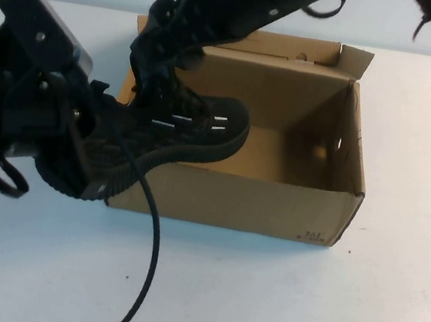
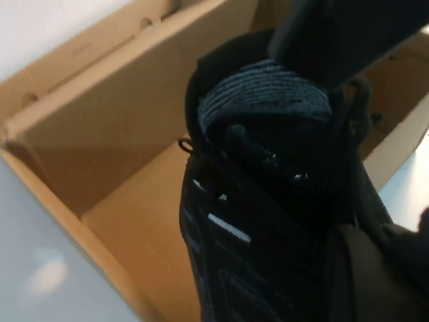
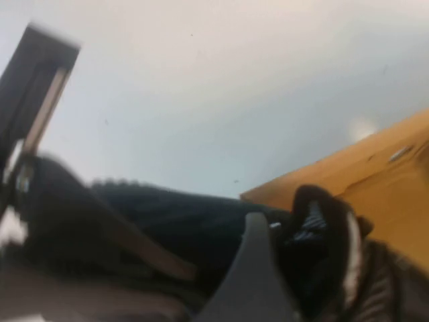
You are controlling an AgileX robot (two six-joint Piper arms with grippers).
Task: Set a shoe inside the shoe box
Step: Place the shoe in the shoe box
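The black shoe [image 1: 196, 127] hangs tilted over the left end of the open brown shoe box [image 1: 273, 208]. Its toe points into the box and its heel sticks out over the front left corner. My left gripper [image 1: 86, 164] is shut on the heel and sole, outside the box. My right gripper [image 1: 159, 57] comes down from above and is open at the tongue and collar. The left wrist view shows the shoe [image 2: 248, 221] above the box floor [image 2: 134, 221]. The right wrist view shows one finger [image 3: 255, 268] against the shoe's collar [image 3: 322, 228] and the box wall [image 3: 375, 168].
The lid flap [image 1: 294, 48] stands open at the back of the box. The right half of the box floor [image 1: 279, 157] is bare. A black cable [image 1: 151, 240] hangs from the left arm across the white table [image 1: 300, 299] in front of the box.
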